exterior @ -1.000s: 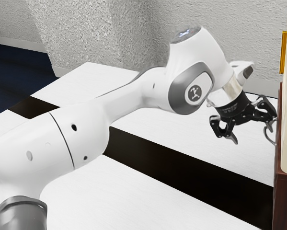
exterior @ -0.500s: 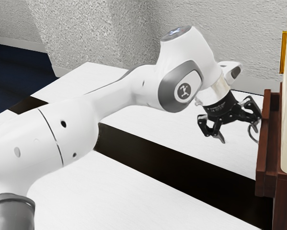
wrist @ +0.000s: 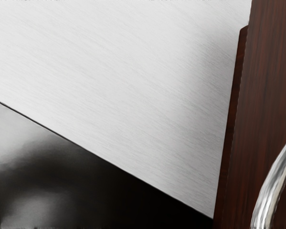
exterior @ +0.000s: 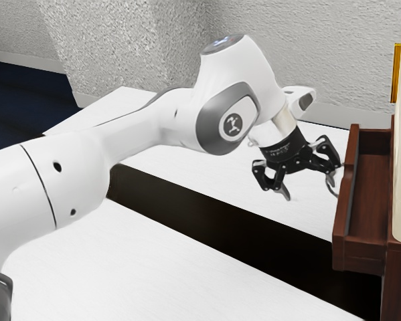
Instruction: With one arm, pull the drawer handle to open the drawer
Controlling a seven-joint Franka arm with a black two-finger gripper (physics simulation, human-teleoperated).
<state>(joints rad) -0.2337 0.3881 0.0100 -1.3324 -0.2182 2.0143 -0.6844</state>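
Curved metal handle (wrist: pixel 270 191): on outer face of the wooden drawer (exterior: pixel 371 200), which faces away from the cabinet (exterior: pixel 397 284)
Drawer: stands open, out from the cabinet
Gripper (exterior: pixel 309 189): before the drawer; fingers (exterior: pixel 285 193) are wide apart, one at the handle, clasping nothing
White surface (exterior: pixel 180 261): below the drawer

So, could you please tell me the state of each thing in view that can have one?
Drawer: open; whether fully, I can't tell.
Handle: attached to the drawer front, close by one finger.
Hand: open, fingers spread.
Arm: bent.
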